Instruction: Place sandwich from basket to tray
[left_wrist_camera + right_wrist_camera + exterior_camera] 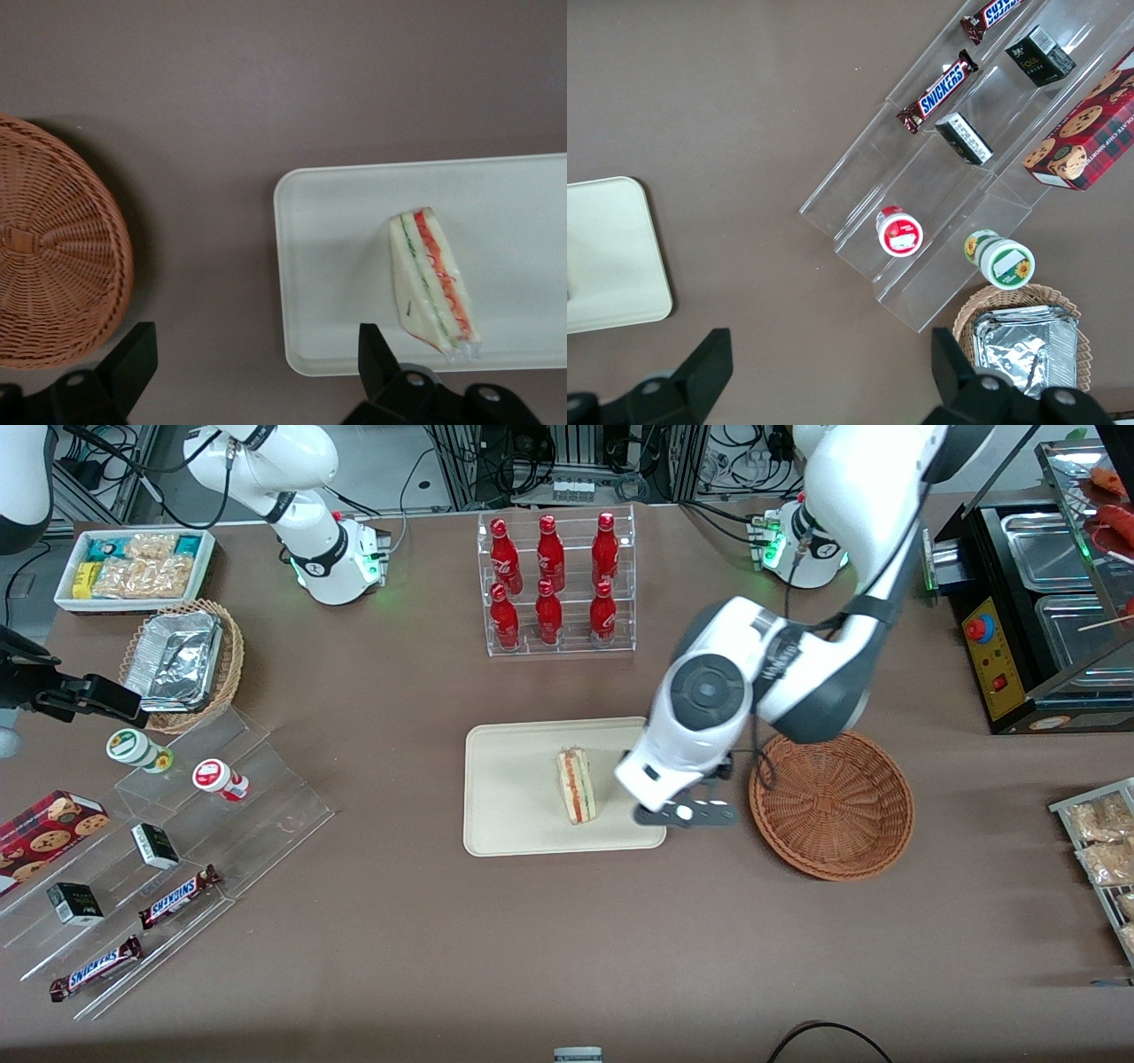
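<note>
One arm works here, bent sharply at the elbow over the counter [372, 921], its forearm sloping down so that the wrist hangs above the edge of the tray [505, 815] nearest the basket [833, 806]. The pincer [257, 354] points straight down, hovering over the strip of bare counter between tray and basket, its two fingers [133, 354] spread wide with nothing between them.

Just beside the pincer, toward the parked arm's end, the sandwich [576, 786] lies on the tray; in the wrist view the same sandwich [434, 283] rests on its side, red and green filling showing, well clear of either finger. On the pincer's working-arm side sits the basket, holding nothing that can be seen.

From the front, the wrist housing covers the pincer's fingers and one corner of the tray. Only the fingers' upper parts show in the wrist view, and the basket [53, 248] is cut off at the frame edge.
</note>
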